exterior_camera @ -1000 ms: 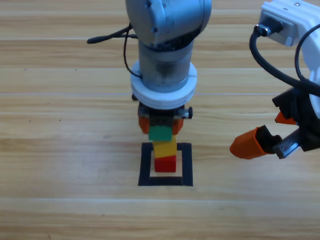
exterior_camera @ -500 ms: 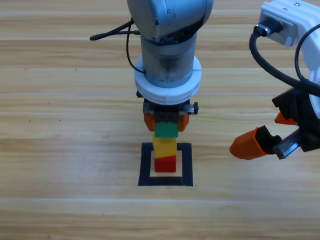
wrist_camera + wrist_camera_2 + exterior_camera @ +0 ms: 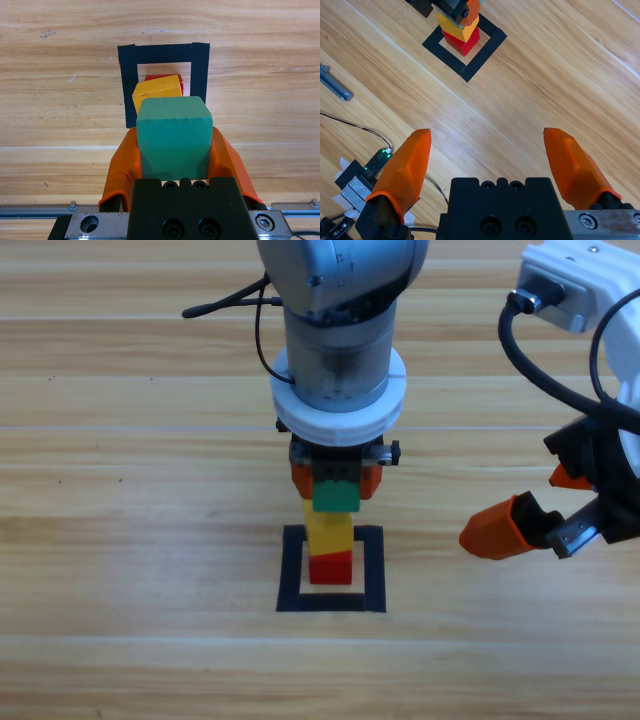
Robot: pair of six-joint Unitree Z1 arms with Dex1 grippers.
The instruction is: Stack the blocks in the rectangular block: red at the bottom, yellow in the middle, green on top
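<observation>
Left gripper (image 3: 335, 485) shifted right, green (image 3: 336, 496) above yellow (image 3: 329, 532)

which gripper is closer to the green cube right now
Left. The left gripper is shut on the green cube, holding it over the yellow cube. The right gripper waits open, off to the right of the stack.

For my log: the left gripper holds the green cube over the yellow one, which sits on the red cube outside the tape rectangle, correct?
Not quite: the red cube sits inside the tape rectangle, as the high view shows. The left gripper does hold the green cube over the yellow one.
</observation>
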